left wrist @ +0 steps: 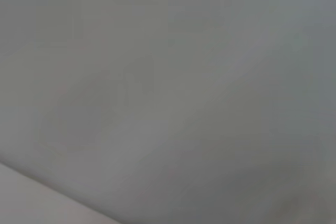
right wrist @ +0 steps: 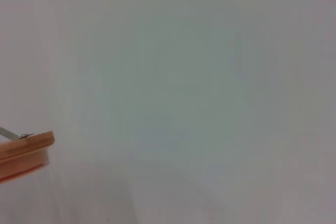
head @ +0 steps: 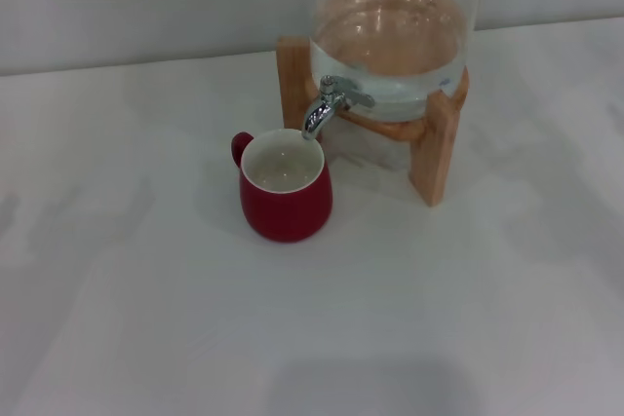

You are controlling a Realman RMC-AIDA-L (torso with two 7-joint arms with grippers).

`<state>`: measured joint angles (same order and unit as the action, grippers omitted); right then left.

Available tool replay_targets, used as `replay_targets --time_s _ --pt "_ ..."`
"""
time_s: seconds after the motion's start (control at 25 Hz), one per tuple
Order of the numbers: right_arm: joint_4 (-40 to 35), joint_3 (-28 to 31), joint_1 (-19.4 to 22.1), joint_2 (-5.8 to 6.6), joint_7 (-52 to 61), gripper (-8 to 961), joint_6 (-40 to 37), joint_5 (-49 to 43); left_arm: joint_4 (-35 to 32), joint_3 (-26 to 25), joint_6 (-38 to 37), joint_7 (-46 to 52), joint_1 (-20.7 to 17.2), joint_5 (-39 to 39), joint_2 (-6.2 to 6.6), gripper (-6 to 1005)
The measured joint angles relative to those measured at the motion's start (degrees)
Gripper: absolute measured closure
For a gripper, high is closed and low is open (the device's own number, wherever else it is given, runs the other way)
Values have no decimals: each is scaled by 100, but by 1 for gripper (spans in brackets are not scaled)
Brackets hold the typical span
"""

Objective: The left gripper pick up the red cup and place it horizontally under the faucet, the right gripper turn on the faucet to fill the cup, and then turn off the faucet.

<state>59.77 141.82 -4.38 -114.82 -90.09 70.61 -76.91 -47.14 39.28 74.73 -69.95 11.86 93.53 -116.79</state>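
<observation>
Neither gripper shows in any of my three views, so I cannot say whether the left or the right one is spread or closed, nor where either arm hangs; the left wrist view gives me only a blank grey surface, and the right wrist view shows pale wall with a corner of a wooden piece (right wrist: 26, 148) that I can't identify with confidence. Working outward from that blind spot, I see the red cup (head: 286, 187) standing upright on the white table (head: 146, 319), its handle turned toward the robot's left and rear, its open mouth directly beneath the spout of the faucet (head: 327, 109). Some liquid seems to lie in the white bowl of the cup, though I can't judge how much. The faucet juts from a glass dispenser (head: 395, 36) resting on a wooden stand (head: 434, 158), and I see no stream falling from the spout. My reading is that the cup is already placed, and either the filling is done and the faucet shut, or the right gripper has yet to reach the lever. If it is the latter, my next move is bringing the right gripper in to the short lever without nudging the cup or stand.
</observation>
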Motion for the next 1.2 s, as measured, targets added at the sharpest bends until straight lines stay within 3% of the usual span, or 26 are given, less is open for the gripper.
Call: replay_targets --time_s 0.28,0.76,0.96,1.2 --pt "-59 -13 43 4 0 234 32 0 -412 14 574 -1350 -184 375 -242 241" --pt "-247 79 62 4 -105 234 36 -3 13 92 935 -3151 -322 717 -282 241" --pt "-303 82 40 4 -106 234 14 -8 119 412 1052 -4163 -538 748 -277 241" --pt "-310 83 18 4 -129 234 1 -9 455 400 1197 -4389 -630 1233 -259 241"
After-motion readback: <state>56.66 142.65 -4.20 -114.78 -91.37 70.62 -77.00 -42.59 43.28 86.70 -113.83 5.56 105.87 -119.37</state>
